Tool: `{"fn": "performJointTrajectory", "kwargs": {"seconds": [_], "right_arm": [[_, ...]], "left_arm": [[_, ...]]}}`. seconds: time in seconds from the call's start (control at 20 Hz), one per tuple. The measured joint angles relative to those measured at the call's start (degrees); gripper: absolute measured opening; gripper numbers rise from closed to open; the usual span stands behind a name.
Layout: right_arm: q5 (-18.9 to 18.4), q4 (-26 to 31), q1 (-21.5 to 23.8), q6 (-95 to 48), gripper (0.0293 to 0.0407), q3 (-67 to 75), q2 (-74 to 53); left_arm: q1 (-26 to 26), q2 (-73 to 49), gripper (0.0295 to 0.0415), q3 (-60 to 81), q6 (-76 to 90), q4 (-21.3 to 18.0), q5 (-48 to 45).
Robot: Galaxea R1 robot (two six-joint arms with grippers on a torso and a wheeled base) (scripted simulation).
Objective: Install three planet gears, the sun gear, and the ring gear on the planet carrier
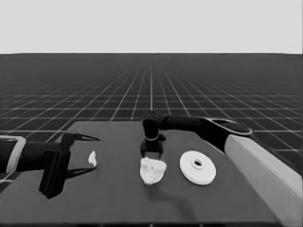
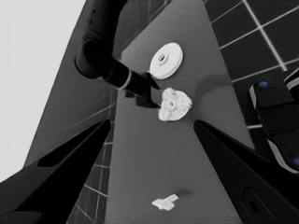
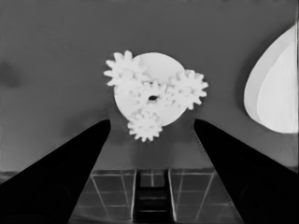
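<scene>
The smaller round part (image 3: 161, 63) lies mid-table with several toothed gears on it. Three gears (image 3: 124, 70) sit around its rim and mesh with a fourth gear (image 3: 152, 97) at the centre. In the head view this stack (image 1: 152, 171) shows as one white lump. My right gripper (image 1: 152, 152) hangs just behind and above it, open, with nothing between its fingers (image 3: 70, 177). The larger round part (image 1: 197, 167) lies flat to the right of the stack, apart from it. My left gripper (image 1: 87, 154) waits open over the table's left end.
A thin white piece (image 1: 92, 158) lies on the table under the left gripper's fingers, not held. The right arm (image 1: 255, 156) crosses the table's right side. Dark machinery with blue lights (image 2: 280, 116) shows past the table's edge.
</scene>
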Motion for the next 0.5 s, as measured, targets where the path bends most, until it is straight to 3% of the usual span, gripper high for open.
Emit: {"fn": "performJointTrajectory", "kwargs": {"seconds": [0.1, 0.15, 0.2, 0.3, 0.5], "right_arm": [[0.0, 0.1, 0.1, -0.6, 0.0385, 0.0, 0.0], [8.4, -12.5, -7.0, -24.2, 0.0404, 26.3, -15.8], [13.4, -20.0, -13.9, -39.1, 0.0395, 46.9, -40.2], [18.0, -27.0, -19.5, -53.1, 0.0386, 66.2, -63.9], [20.2, -30.3, -21.7, -59.6, 0.0385, 75.4, -74.1]], "left_arm": [[0.0, 0.0, 0.0385, 0.0, 0.0, 0.0, 0.0], [0.0, 0.0, 0.0385, 0.0, 0.0, 0.0, 0.0], [0.0, 0.0, 0.0385, 0.0, 0.0, 0.0, 0.0], [0.0, 0.0, 0.0385, 0.0, 0.0, 0.0, 0.0], [0.0, 0.0, 0.0385, 0.0, 0.0, 0.0, 0.0]]}}
